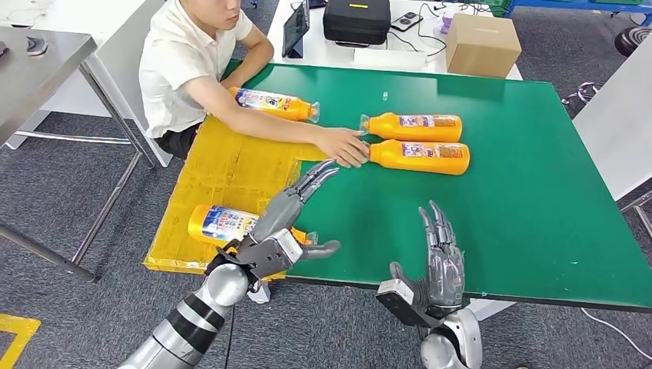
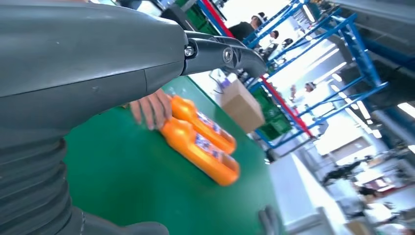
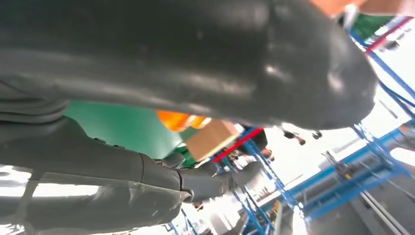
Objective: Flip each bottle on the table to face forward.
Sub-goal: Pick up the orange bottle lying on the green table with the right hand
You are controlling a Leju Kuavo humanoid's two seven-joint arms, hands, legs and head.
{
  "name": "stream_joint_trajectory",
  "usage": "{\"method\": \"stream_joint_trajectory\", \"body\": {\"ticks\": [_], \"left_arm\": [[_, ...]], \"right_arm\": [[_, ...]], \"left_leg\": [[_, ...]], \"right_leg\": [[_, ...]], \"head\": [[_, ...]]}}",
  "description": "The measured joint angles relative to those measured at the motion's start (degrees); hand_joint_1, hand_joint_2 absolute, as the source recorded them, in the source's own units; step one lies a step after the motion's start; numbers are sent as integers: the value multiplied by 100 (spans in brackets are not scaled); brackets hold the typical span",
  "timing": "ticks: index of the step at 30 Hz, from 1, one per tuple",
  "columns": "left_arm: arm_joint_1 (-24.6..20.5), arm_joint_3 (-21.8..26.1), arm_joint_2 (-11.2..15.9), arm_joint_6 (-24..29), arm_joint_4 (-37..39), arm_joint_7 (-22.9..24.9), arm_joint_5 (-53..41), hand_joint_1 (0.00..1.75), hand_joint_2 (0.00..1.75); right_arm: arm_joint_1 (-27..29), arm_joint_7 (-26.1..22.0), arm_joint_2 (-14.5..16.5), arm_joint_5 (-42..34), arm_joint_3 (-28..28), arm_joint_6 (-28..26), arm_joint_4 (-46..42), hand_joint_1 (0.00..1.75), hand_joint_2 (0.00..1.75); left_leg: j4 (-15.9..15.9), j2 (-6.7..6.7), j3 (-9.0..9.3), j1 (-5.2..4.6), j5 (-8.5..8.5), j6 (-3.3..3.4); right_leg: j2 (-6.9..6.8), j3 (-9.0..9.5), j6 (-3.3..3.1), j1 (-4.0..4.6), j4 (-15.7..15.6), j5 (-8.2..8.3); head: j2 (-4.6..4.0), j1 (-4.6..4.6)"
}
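Two orange bottles lie side by side in the middle of the green table (image 1: pixel 538 215): the far one (image 1: pixel 415 127) and the near one (image 1: pixel 419 157), also seen as a pair of orange bottles (image 2: pixel 200 142). A person's hand (image 1: pixel 344 146) touches the near bottle's cap end. A third bottle (image 1: pixel 273 103) lies beside the person's arm at the table's left. A fourth bottle (image 1: pixel 223 224) lies on yellow cardboard (image 1: pixel 223 169), partly hidden by my left hand (image 1: pixel 288 223), which hovers above it with fingers spread and holds nothing. My right hand (image 1: pixel 438 261) is open over the table's near edge.
A person in a white shirt (image 1: pixel 184 61) sits at the table's left, arm stretched across it. Behind stand a cardboard box (image 1: pixel 480 44), a black case (image 1: pixel 356 20) and a tablet (image 1: pixel 295 29). A small clear cap (image 1: pixel 384 96) lies on the green surface.
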Motion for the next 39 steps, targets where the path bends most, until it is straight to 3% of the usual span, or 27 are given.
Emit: {"method": "stream_joint_trajectory", "body": {"ticks": [1,4,9,21,26,32,39], "left_arm": [[52,-7,-15,-59,-88,30,142,0,175],[233,-79,-134,-182,-305,147,650,0,175],[424,-255,-248,-163,-503,196,869,0,175],[459,-352,-283,-159,-584,246,951,0,175],[706,-477,-366,67,-574,734,1297,0,175],[958,-962,-370,380,-518,684,1276,0,175],[978,-1160,-362,433,-519,851,1324,0,175]], "right_arm": [[-60,189,-77,272,-14,1,157,0,175],[-401,784,-392,1132,-44,3,824,0,175],[-844,895,-753,1317,-92,-5,1645,0,175],[-977,988,-886,1461,-118,-8,2077,0,175],[-1093,1690,-1021,2349,-249,-10,2195,0,175],[-1428,2115,-1282,2767,-325,160,2543,0,175],[-1964,2870,-1505,3373,-32,804,2879,0,175]], "left_leg": [[0,0,0,0,0,0],[1,1,0,-7,3,5],[2,-4,-3,-14,8,13],[1,-2,-5,-5,7,12],[2,-3,-5,-14,7,13],[2,-4,-5,-21,5,16],[2,0,3,-21,10,20]], "right_leg": [[-1,0,0,0,0,1],[-1,0,2,-4,-1,3],[-10,1,3,-8,-1,3],[-9,-1,3,-1,0,2],[-10,-1,3,-9,-2,2],[-10,0,4,-15,-3,2],[-9,4,7,-15,-3,6]], "head": [[0,0],[0,-1],[0,1],[0,-2],[0,-2],[0,-1],[0,-2]]}}
